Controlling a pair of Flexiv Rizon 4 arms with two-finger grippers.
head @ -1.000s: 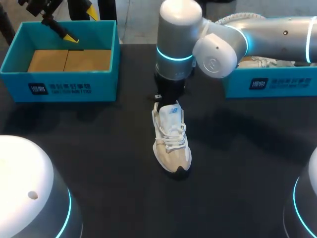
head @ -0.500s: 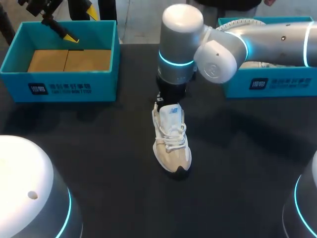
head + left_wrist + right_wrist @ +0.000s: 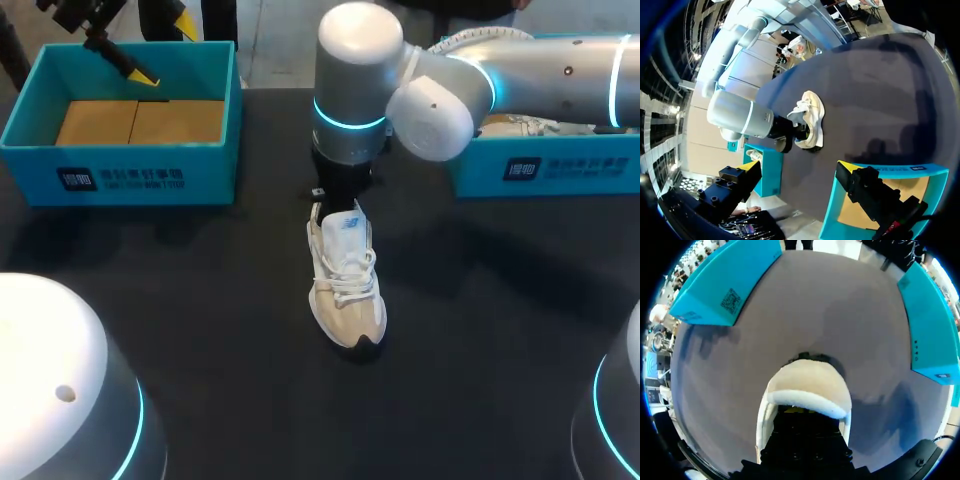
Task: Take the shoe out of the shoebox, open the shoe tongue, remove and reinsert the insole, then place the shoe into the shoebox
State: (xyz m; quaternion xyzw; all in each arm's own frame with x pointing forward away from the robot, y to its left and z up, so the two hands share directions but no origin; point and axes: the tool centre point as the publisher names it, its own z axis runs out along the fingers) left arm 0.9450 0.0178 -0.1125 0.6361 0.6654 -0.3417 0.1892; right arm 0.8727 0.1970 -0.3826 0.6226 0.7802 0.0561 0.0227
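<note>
Shoe (image 3: pixel 346 285); my right gripper (image 3: pixel 341 190) at its 12 o'clock, likely for insole, grip I cannot tell; left gripper (image 3: pixel 799 167) wide, parked clear.

1. Cream-white fabric shoe (image 3: pixel 807 382) sits on dark grey table (image 3: pixel 840 325), toe away from black gripper (image 3: pixel 802 422).
2. Gripper is at the shoe opening, behind white padded tongue (image 3: pixel 805 402).
3. Teal cardboard box (image 3: pixel 725 285) and second teal box (image 3: pixel 932 335) flank the table ahead.
</note>
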